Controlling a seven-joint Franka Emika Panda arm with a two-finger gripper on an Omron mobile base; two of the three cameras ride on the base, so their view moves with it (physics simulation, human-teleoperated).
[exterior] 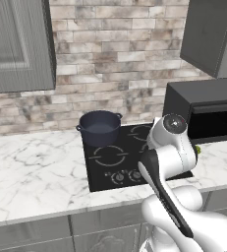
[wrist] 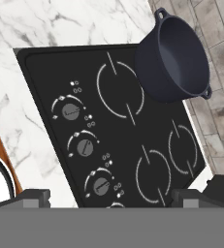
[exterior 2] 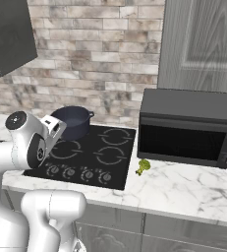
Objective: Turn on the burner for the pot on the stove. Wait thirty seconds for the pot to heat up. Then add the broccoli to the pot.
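Pot (exterior: 100, 127), round, dark blue-grey, upright on the glossy black stove's (exterior: 105, 170) back-left ring, handles pointing sideways; broccoli (exterior 2: 143, 166) on the marble table (exterior 2: 184, 189) beside the microwave (exterior 2: 186, 129); tool (wrist: 111, 198) released, spread wide.

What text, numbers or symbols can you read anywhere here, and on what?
No words, brands or numbers are readable.
Stove knobs: small white dots and arc marks around each, no legible characters.
Microwave: its right end shows two round dials, no text readable.
Pot: no marking.
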